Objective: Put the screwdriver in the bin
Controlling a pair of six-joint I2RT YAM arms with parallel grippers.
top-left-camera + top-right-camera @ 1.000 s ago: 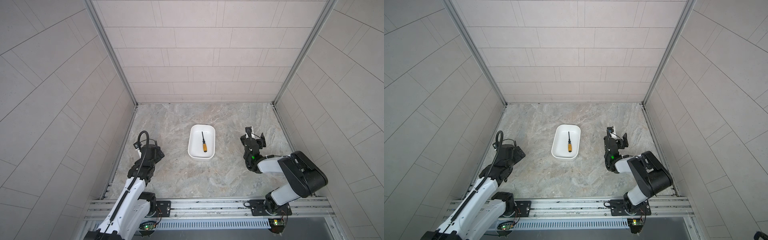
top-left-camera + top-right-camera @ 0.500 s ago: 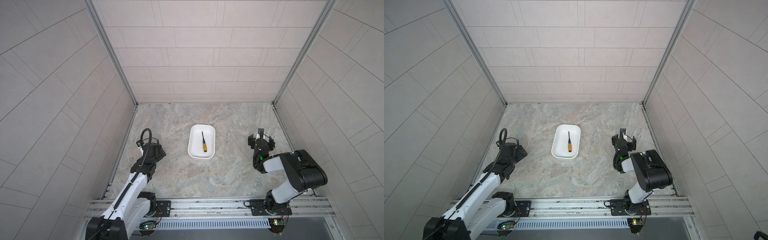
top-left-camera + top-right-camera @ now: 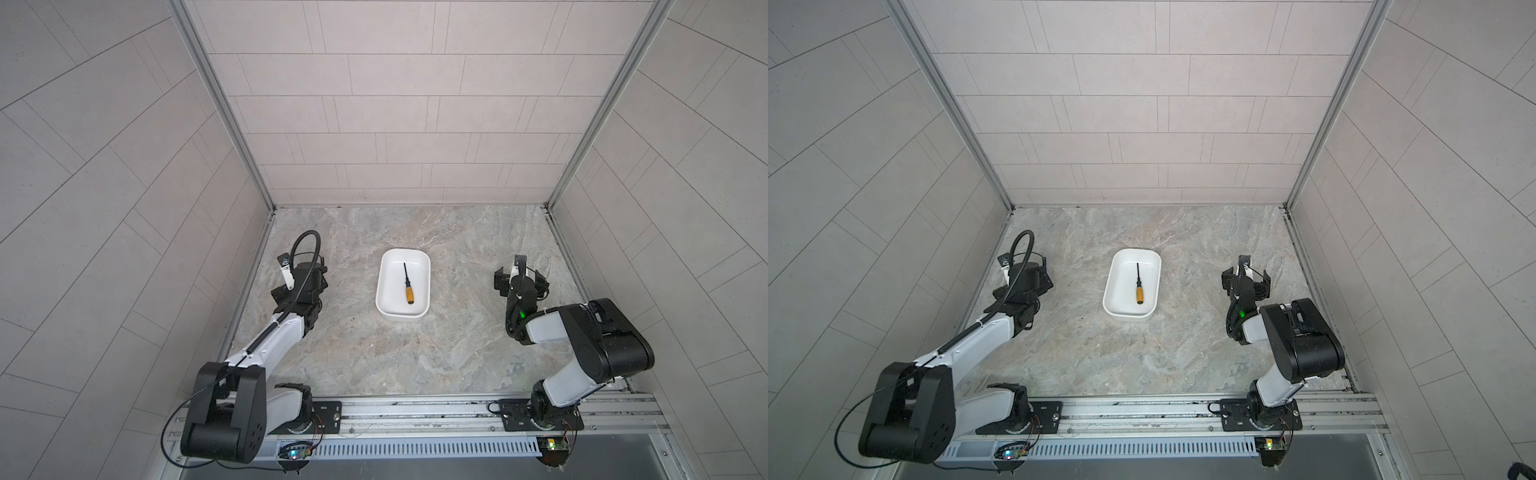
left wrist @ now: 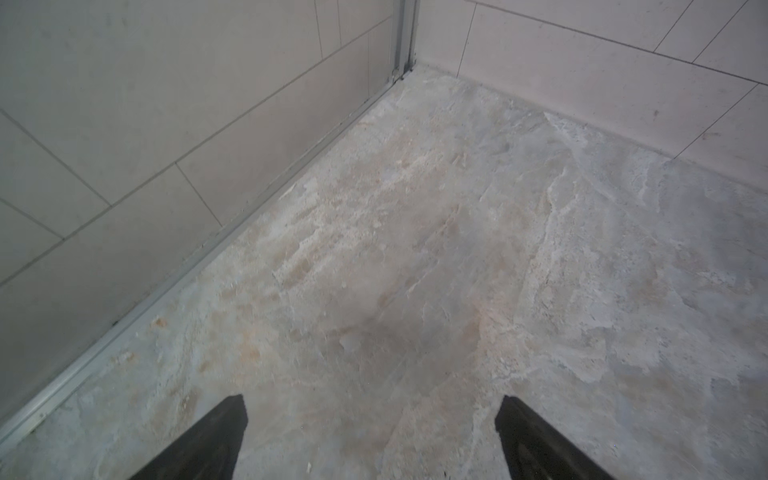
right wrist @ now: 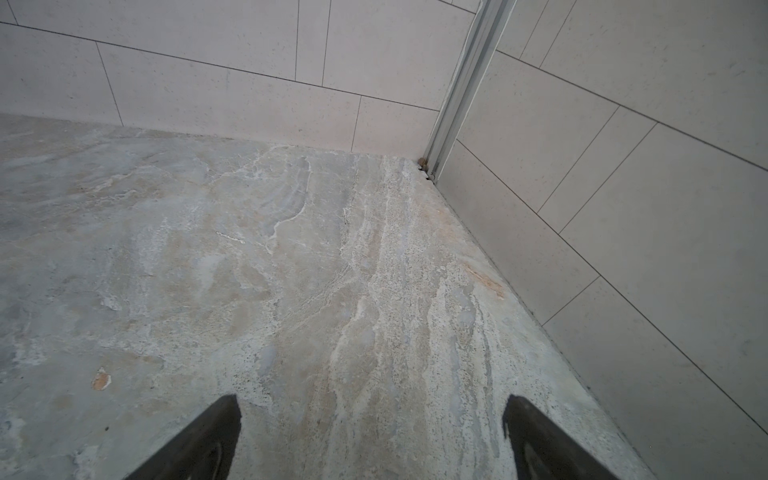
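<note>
Since the earlier frame the right pincer [image 3: 520, 277] has drawn back from the bin [image 3: 390, 300] toward the right wall. Right and left pincer [image 4: 371, 401] both stand wide and empty above the bench [image 3: 415, 353]. The screwdriver [image 3: 407, 284] lies flat inside the bin, shaft toward the rear wall

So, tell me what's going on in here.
Nothing is being handled right now. The screwdriver lies flat inside the bin, handle toward the robot's base. The left gripper and right gripper are both open and empty, each off to its own side of the bin, over bare table.
</note>
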